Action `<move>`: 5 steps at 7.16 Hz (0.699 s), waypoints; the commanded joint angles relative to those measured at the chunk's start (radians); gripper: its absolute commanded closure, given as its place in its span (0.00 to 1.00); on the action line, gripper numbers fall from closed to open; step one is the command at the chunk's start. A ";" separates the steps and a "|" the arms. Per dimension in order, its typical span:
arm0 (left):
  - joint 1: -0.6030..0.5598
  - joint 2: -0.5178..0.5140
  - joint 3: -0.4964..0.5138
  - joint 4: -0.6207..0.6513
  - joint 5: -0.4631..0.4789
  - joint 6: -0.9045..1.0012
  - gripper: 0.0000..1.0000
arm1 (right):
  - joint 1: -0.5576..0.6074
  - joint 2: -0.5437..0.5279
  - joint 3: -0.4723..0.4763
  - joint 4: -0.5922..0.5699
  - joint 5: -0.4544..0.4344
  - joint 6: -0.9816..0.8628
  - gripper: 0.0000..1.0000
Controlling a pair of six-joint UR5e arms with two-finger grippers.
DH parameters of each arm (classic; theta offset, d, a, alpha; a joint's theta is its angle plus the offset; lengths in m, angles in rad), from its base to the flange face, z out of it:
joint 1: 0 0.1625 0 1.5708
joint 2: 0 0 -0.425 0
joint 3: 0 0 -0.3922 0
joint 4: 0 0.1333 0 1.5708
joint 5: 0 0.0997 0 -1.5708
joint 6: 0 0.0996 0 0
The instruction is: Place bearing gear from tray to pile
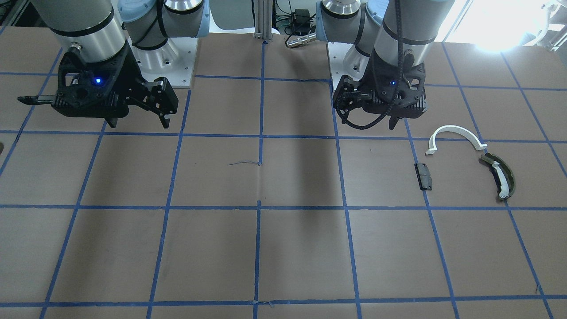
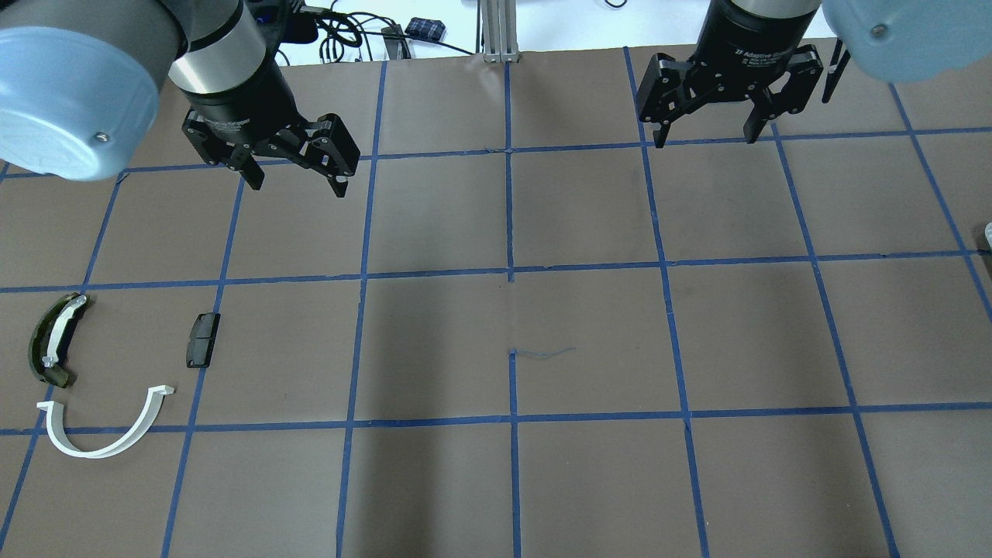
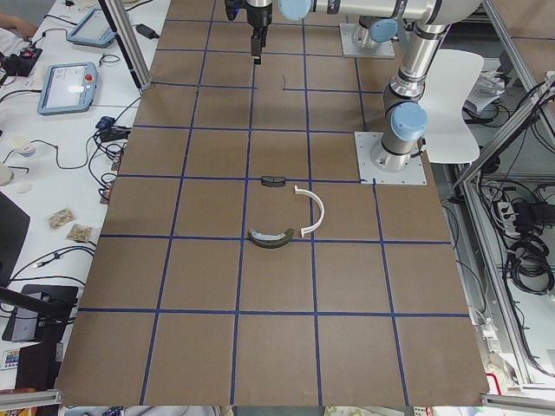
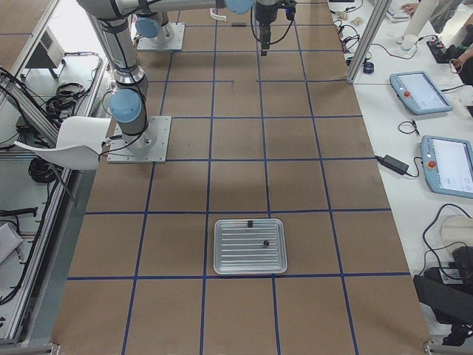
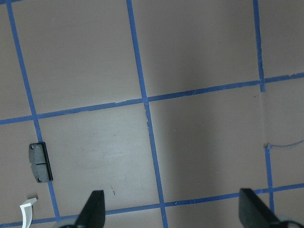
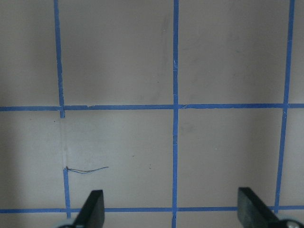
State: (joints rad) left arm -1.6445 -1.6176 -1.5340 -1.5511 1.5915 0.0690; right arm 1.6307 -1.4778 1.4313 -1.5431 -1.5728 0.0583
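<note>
A ribbed metal tray (image 4: 222, 255) lies at the table's end on my right, seen only in the exterior right view. Two small dark parts (image 4: 266, 242) rest on it, too small to tell which is the bearing gear. The pile is on my left side: a white half-ring arc (image 2: 101, 446), an olive-green shoe (image 2: 53, 341) and a dark block (image 2: 201, 339). My left gripper (image 2: 298, 188) hangs open and empty above the table, behind the pile. My right gripper (image 2: 704, 141) is also open and empty, far from the tray.
Blue tape divides the brown table (image 2: 511, 349) into squares. The arm base plates (image 1: 168, 66) stand at the robot's edge. Teach pendants (image 4: 421, 92) and cables lie on side desks, where a person's hands (image 4: 414, 11) show.
</note>
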 commanded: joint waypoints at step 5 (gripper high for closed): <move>0.002 -0.001 -0.001 0.002 -0.001 0.000 0.00 | -0.023 -0.001 -0.012 -0.003 -0.003 -0.003 0.00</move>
State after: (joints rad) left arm -1.6430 -1.6184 -1.5342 -1.5493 1.5907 0.0690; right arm 1.6196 -1.4783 1.4240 -1.5470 -1.5791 0.0566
